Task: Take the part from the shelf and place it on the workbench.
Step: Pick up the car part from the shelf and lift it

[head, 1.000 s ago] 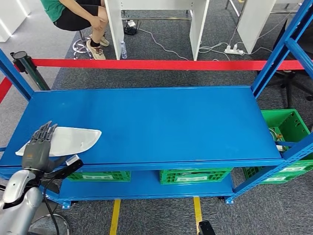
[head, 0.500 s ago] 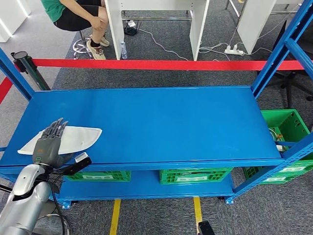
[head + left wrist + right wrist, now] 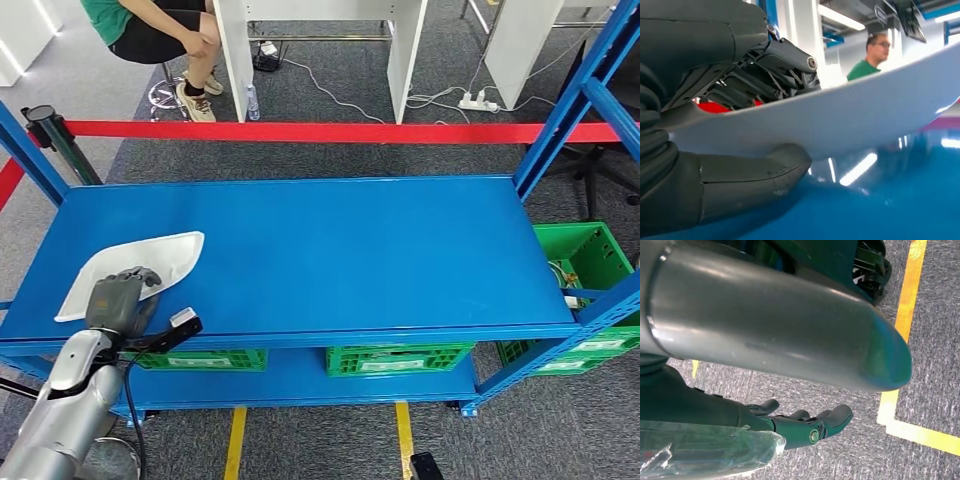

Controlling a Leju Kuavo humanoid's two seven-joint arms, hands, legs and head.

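The part (image 3: 164, 256) is a flat white plastic piece with a pointed end, lying at the front left of the blue shelf top (image 3: 340, 250). My left hand (image 3: 121, 300) grips its near edge, fingers curled over the top. In the left wrist view the part (image 3: 866, 115) runs between the dark fingers (image 3: 764, 65) on one face and the thick thumb (image 3: 753, 175) on the other, just off the glossy blue surface. My right hand (image 3: 810, 426) hangs over grey carpet, fingers loosely extended with nothing in them.
Blue uprights (image 3: 573, 95) frame the shelf at right and left. Green crates (image 3: 400, 357) sit on the lower level, and another green crate (image 3: 585, 255) stands at the right. A red barrier tape (image 3: 340, 131) runs behind the shelf. A person (image 3: 151, 25) sits beyond it.
My left hand slid to the right over the part and its fingers curled down onto it. The part swung, its right end now further back on the shelf.
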